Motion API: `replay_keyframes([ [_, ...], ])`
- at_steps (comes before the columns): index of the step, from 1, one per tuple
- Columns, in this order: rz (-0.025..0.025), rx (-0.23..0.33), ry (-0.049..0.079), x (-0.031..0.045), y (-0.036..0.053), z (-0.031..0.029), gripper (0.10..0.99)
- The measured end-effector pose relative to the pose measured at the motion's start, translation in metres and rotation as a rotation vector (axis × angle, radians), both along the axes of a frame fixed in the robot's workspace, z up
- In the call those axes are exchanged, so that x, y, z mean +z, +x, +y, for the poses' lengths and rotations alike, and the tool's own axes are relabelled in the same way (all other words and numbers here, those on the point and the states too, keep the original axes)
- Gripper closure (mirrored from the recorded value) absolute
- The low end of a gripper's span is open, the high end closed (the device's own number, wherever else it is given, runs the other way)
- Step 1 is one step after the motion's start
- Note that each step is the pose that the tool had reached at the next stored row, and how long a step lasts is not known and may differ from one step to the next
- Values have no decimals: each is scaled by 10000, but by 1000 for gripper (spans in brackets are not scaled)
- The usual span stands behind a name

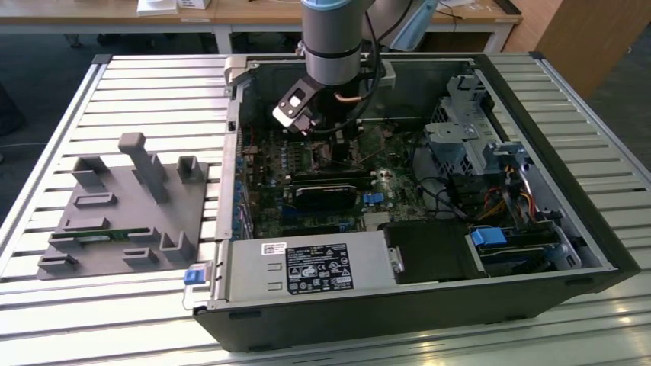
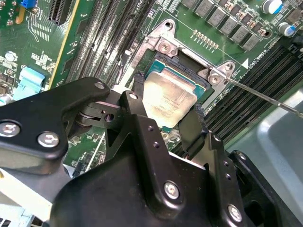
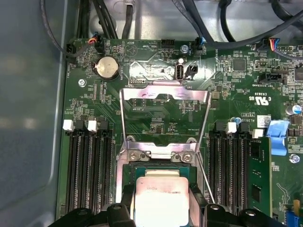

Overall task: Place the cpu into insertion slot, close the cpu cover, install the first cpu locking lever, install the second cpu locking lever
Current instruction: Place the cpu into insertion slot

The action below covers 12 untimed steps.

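1. Your gripper point(image 2: 164, 111) had its fingers point(image 2: 137, 101) clenched on the chip point(image 2: 168, 92), gripping two opposite edges.
2. The chip sat at the slot point(image 2: 187, 64); whether it was seated, I couldn't tell.
3. Beyond it, the cover point(image 3: 165, 92) stood open.
4. In the exterior view, your gripper hung at 12 o'clock from the black card point(image 1: 325, 194).
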State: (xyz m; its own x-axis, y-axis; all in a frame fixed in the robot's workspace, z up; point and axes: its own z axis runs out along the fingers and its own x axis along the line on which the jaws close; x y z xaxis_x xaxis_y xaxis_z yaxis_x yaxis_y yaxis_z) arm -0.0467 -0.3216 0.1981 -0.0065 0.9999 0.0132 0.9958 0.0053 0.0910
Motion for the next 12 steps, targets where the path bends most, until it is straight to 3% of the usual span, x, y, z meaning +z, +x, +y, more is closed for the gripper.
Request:
replay_keyframes([
  [12, 2, -1, -1, -47, 0, 8, 545],
])
